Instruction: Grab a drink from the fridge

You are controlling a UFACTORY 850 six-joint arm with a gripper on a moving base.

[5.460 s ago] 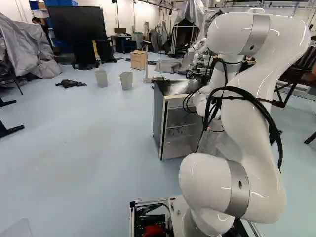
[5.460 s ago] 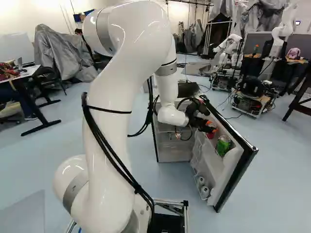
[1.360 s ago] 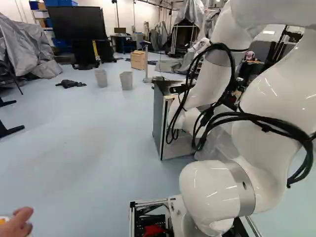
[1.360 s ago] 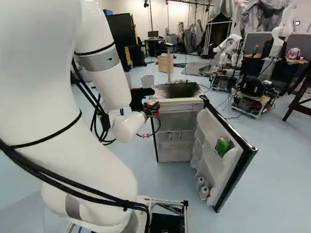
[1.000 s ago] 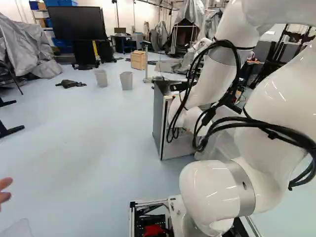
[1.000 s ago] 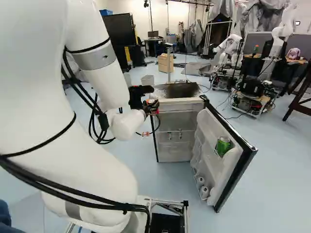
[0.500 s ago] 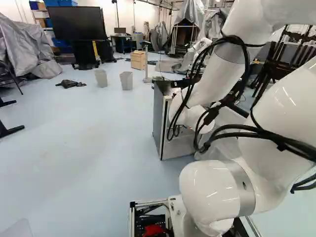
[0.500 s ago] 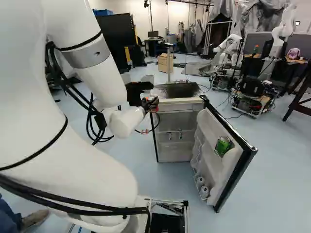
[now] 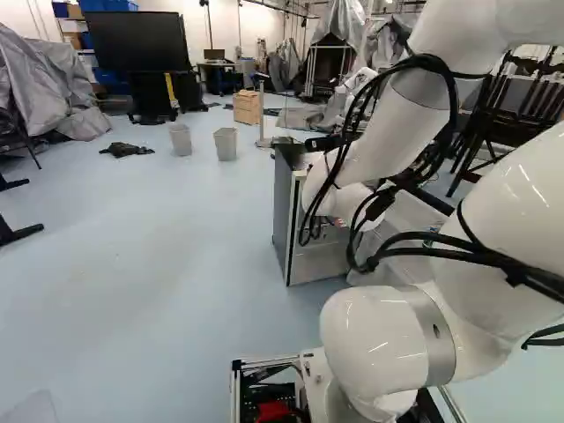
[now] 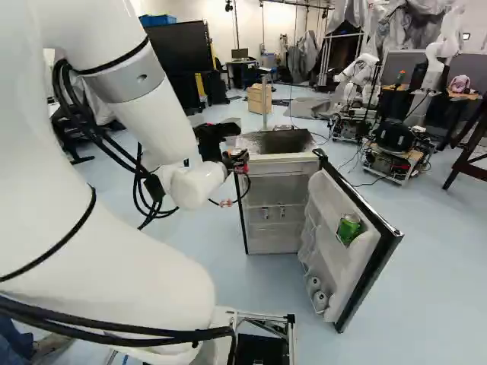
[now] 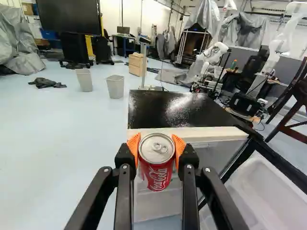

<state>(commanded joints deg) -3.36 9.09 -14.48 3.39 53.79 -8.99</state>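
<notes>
In the right base view my gripper (image 10: 239, 161) is near the front left top edge of the small fridge (image 10: 281, 159). Seen in the wrist view, the gripper (image 11: 157, 147) is shut on a red drink can (image 11: 156, 165), an orange pad against each side. The can is upright, its lid facing the camera, in front of the fridge's top edge. Swung wide to the right is the fridge door (image 10: 367, 277). A green can (image 10: 349, 228) stands in its upper rack, and pale cans (image 10: 320, 299) lie low in the door.
Beyond the fridge stand two grey bins (image 11: 115, 86) and a wooden box (image 11: 137, 64). Another robot (image 10: 358, 76) is further back on the right. A dark wooden chair (image 11: 293, 103) stands right of the fridge. Someone's leg (image 10: 15, 342) shows beside the arm's foot.
Since the earliest frames, the red can has left the door rack in my gripper, carried left past the fridge's front. Lately the arm's upper links have shifted slightly. The base has not moved.
</notes>
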